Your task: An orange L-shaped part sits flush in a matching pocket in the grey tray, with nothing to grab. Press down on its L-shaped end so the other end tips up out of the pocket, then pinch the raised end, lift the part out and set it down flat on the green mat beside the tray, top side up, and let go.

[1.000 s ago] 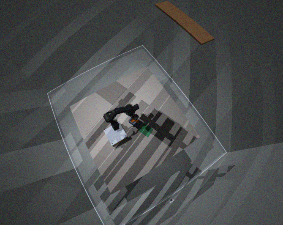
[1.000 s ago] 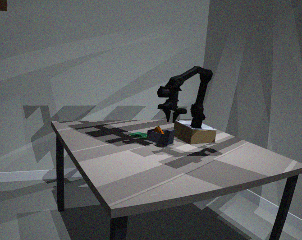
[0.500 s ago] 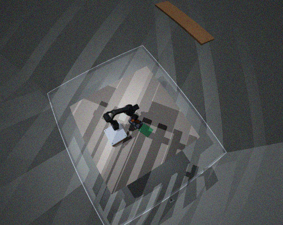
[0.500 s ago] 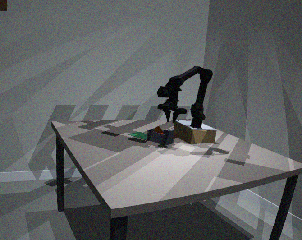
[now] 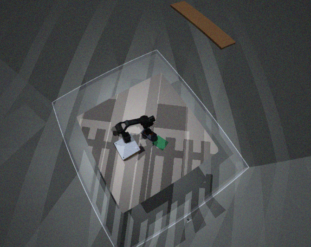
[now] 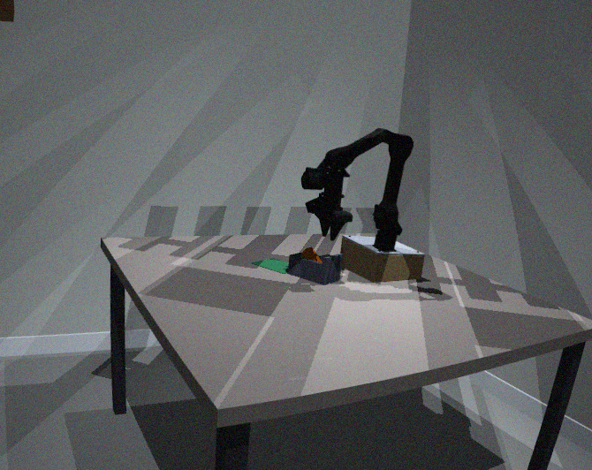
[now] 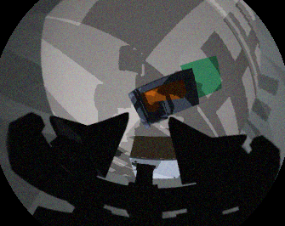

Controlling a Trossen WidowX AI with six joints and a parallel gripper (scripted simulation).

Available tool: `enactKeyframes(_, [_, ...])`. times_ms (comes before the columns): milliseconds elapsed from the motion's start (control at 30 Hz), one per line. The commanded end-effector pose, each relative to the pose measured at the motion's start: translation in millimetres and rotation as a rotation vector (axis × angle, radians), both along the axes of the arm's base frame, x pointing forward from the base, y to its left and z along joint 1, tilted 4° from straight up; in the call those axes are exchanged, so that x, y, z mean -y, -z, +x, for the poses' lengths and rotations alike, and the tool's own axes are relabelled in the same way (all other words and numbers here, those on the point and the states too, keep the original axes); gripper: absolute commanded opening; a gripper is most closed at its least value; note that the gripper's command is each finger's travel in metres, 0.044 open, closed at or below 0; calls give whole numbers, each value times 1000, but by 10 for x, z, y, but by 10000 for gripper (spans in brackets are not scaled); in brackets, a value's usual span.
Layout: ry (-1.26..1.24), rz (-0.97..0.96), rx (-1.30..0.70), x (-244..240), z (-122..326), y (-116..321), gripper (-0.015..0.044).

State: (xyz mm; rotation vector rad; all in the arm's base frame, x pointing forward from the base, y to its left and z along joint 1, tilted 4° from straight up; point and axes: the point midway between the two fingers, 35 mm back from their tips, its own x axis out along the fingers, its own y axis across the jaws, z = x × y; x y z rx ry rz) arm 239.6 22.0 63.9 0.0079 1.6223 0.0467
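While the table (image 6: 367,328) carries everything in one small cluster near its far side, we read the job as partly done: the tipping step looks finished and the pinch has not yet begun. On the box-like base (image 6: 383,262) stands our arm (image 6: 390,186), bent over so that its wrist points down towards the grey tray (image 6: 314,270), which sits just beside the base. Beyond the tray, touching or almost touching its far end, lies the green mat (image 6: 271,264), with nothing on it as far as we can see.

Our gripper (image 6: 335,230) hangs above the tray's near end, well clear of its rim, with the jaws spread moderately wide and nothing between them; the wrist view shows both dark fingertips with open space in the gap.

Smallest of all is the orange L-shaped part (image 6: 310,254). It is in the tray, but one end pokes up above the rim at a tilt, so we judge it ready to be gripped. In the wrist view the part (image 7: 156,98) shows inside the pocket, partly shadowed.

What remains, by our judgement: descend, pinch the raised end, lift out, lay flat on the mat, release.
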Motion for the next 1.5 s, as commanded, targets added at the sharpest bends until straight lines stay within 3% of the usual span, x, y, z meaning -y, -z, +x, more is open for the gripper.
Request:
enactKeyframes(0, [667, -40, -11, 276, 232, -15, 280])
enactKeyframes(100, [993, -57, -18, 423, 322, -10, 280])
enactKeyframes(167, [1069, -60, -20, 458, 342, -9, 280])
enactKeyframes(667, [1069, -60, -20, 458, 342, -9, 280])
enactKeyframes(933, [1069, -60, -20, 451, 329, 297, 280])
enactKeyframes(1467, [1069, -60, -20, 448, 331, 475, 280])
